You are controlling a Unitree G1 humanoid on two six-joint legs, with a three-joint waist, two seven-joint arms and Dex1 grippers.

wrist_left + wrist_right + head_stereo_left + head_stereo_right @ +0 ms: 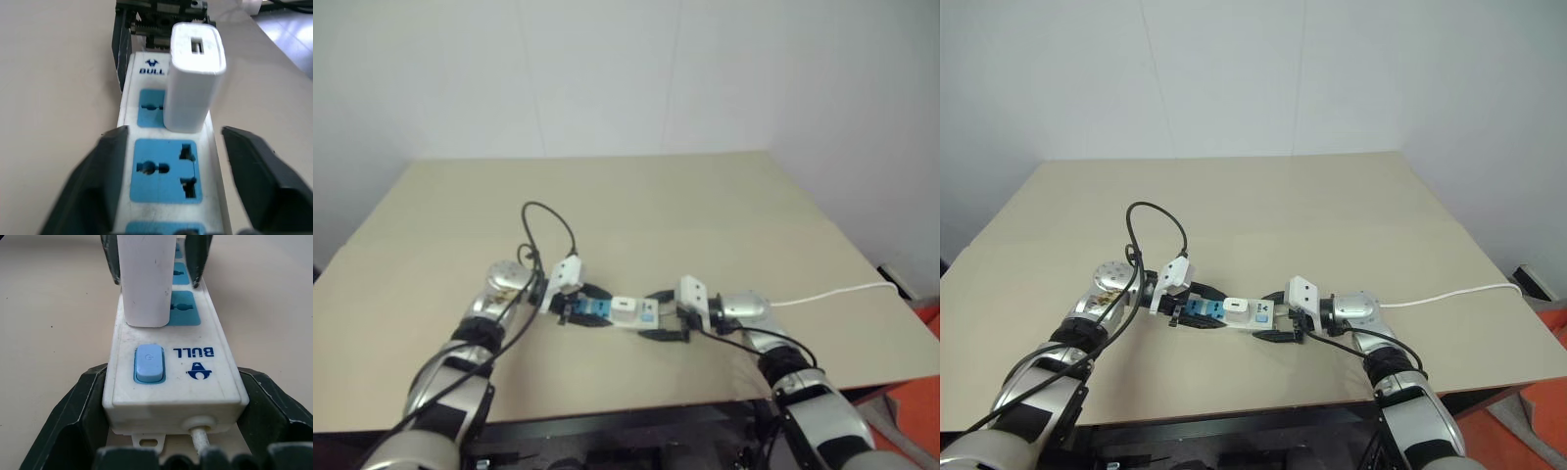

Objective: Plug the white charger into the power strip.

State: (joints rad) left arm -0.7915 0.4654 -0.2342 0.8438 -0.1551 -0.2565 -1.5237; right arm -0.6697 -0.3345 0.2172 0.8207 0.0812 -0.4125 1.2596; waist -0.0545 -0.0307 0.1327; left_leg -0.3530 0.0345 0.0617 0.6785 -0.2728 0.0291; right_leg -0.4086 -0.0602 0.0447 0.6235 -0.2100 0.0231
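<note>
one white charger [193, 78] in power strip [195, 377]

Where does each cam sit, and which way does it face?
Eye views: on the head, looking forward and down at the table; both arms show.
Left wrist view: along the left gripper, open astride the power strip, toward the white charger.
Right wrist view: along the right gripper, clasping the strip's switch end.
Shared: every view shows the charger standing in the strip.
</note>
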